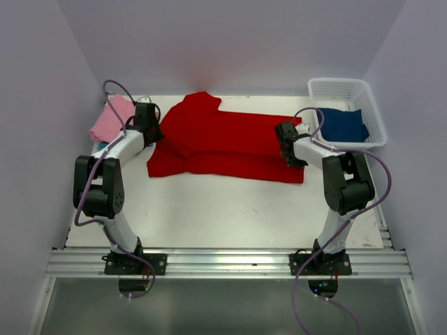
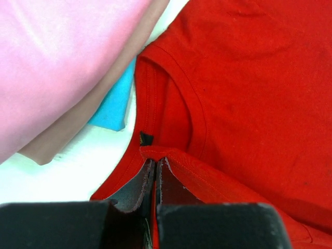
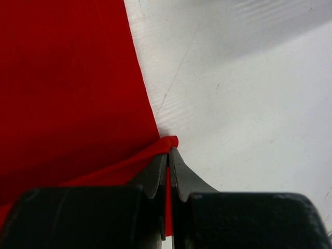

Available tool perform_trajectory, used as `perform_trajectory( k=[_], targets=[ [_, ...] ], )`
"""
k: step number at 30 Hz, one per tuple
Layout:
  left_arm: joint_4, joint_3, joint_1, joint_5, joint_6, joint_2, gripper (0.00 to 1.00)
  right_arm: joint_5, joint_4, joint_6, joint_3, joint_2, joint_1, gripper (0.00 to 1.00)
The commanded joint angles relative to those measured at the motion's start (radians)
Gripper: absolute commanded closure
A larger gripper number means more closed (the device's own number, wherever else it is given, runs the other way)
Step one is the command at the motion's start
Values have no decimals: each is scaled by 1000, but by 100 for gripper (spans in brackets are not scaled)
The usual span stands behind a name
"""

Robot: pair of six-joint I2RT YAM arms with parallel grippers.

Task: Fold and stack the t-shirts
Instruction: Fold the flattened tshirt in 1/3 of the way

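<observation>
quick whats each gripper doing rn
The left gripper is closed on the red t-shirt near its collar.
The right gripper is closed on the red t-shirt's edge.

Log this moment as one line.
left gripper: shut on bright red cloth t-shirt, near collar | right gripper: shut on its edge | folded pink cloth t-shirt: far left | dark blue cloth t-shirt: in white mesh basket

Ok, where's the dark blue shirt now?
In the top view, the dark blue t-shirt lies inside the white basket at the far right corner.

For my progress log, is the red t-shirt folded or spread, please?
Partly folded: the red t-shirt lies flat with one long edge doubled over.
</observation>
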Motion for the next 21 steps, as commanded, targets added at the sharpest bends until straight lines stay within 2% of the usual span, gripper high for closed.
perform_trajectory(
  k=[1, 8, 21],
  targets=[
    [22, 6, 25, -38, -6, -26, 100, -4, 35, -9, 23, -46, -8, 100],
    [17, 17, 28, -33, -7, -16, 100, -27, 44, -20, 33, -38, -6, 100],
    [25, 5, 28, -9, -15, -12, 100, -49, 118, -36, -27, -156, -5, 100]
  ],
)
